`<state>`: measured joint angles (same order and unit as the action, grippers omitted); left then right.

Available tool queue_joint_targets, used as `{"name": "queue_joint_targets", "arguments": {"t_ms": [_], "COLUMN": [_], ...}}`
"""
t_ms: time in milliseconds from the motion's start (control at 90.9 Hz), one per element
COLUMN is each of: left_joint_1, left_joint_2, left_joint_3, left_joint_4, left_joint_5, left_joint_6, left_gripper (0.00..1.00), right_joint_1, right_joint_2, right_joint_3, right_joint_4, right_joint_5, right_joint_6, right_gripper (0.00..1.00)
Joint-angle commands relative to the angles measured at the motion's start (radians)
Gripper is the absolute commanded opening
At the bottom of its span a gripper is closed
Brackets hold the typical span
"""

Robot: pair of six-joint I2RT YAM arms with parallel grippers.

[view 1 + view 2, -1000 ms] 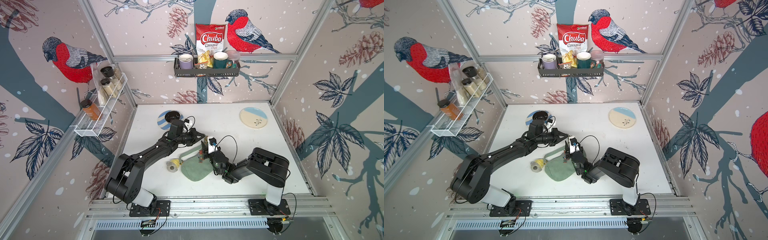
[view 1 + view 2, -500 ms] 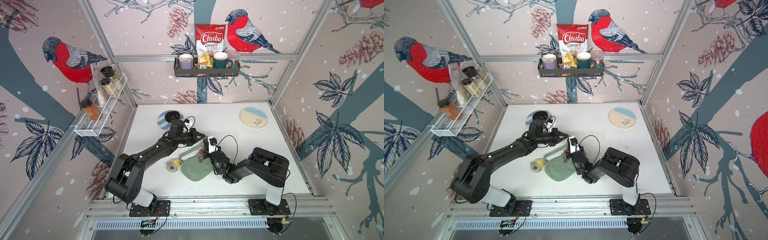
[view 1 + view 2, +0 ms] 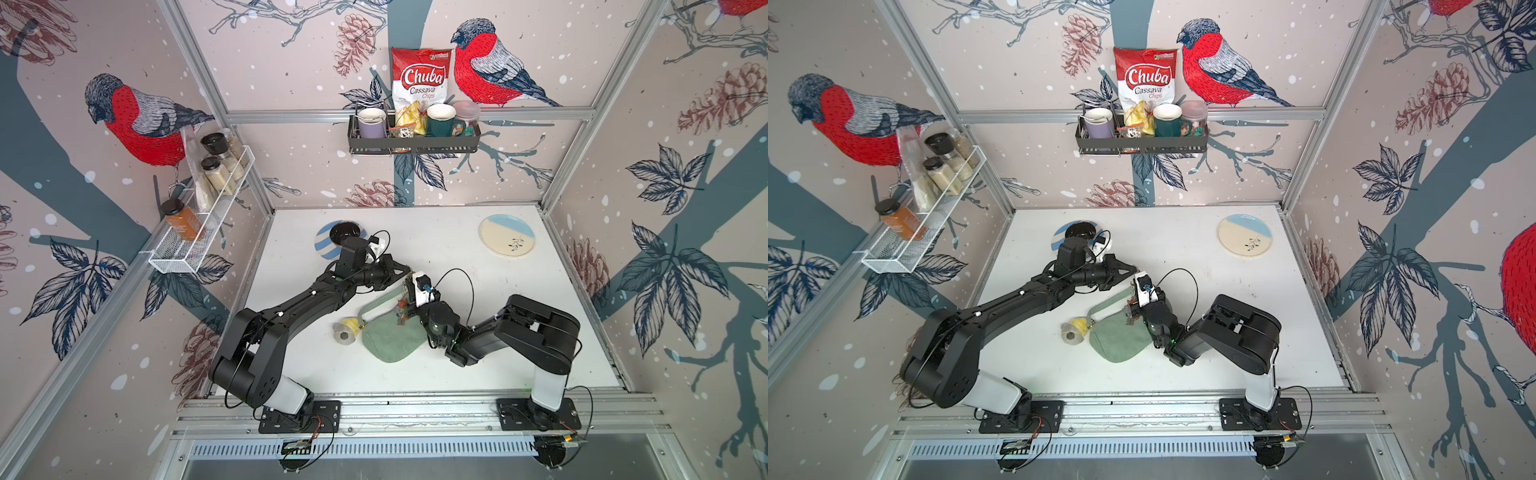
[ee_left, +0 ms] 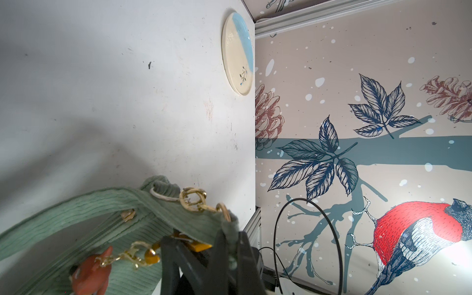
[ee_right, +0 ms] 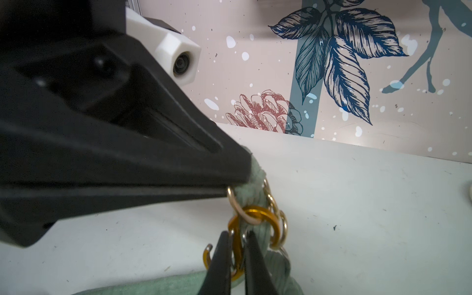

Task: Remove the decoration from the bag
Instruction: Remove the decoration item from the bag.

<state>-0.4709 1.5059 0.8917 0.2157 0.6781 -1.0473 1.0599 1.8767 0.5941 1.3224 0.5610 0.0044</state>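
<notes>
The sage-green bag [image 3: 390, 338] [image 3: 1121, 340] lies flat on the white table, its strap looping up toward both grippers. The decoration is a small red-orange figure [image 4: 92, 274] [image 3: 401, 309] on a gold chain, hung from an orange clip [image 5: 258, 217] at the strap's ring. My left gripper [image 4: 231, 237] [image 3: 409, 273] is shut on the bag's strap end, lifting it a little. My right gripper [image 5: 236, 241] [image 3: 408, 286] is shut on the orange clip, its black fingertips [image 5: 222, 255] pinching the clip just below the strap ring.
A yellow and grey soft item [image 3: 346, 330] lies at the bag's left end. A striped plate with a black bowl [image 3: 343, 232] sits behind the left arm. A cream and blue plate [image 3: 507, 235] [image 4: 238, 53] rests at the back right. Wall shelves hold jars and cups.
My right gripper's jaws have closed onto the orange clip. Both arms and the bag stay where they were.
</notes>
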Motion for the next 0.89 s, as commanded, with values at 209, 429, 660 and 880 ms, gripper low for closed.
{"name": "queue_joint_targets", "arguments": {"t_ms": [209,429,660,880], "left_joint_1": [-0.018,-0.020,-0.028,-0.028], "left_joint_2": [-0.009,-0.013,-0.028,-0.037], "left_joint_3": [0.042,0.045,0.073,0.074], "left_joint_4": [-0.094,-0.124,-0.203,-0.219], "left_joint_5": [-0.004,-0.026,-0.057,-0.072], "left_joint_6": [0.091,0.122,0.184,0.211], "left_gripper": [0.00,0.00,0.00,0.00], "right_joint_1": [-0.005,-0.009,-0.035,-0.050], "right_joint_2": [-0.034,-0.089,-0.217,-0.334], "right_joint_3": [-0.010,-0.040,-0.024,0.025], "right_joint_4": [-0.043,-0.103,-0.394,-0.735], "right_joint_5": [-0.044,-0.100,-0.287,-0.398], "right_joint_6": [-0.031,-0.032,-0.009,-0.031], "right_gripper": [0.01,0.00,0.00,0.00]}}
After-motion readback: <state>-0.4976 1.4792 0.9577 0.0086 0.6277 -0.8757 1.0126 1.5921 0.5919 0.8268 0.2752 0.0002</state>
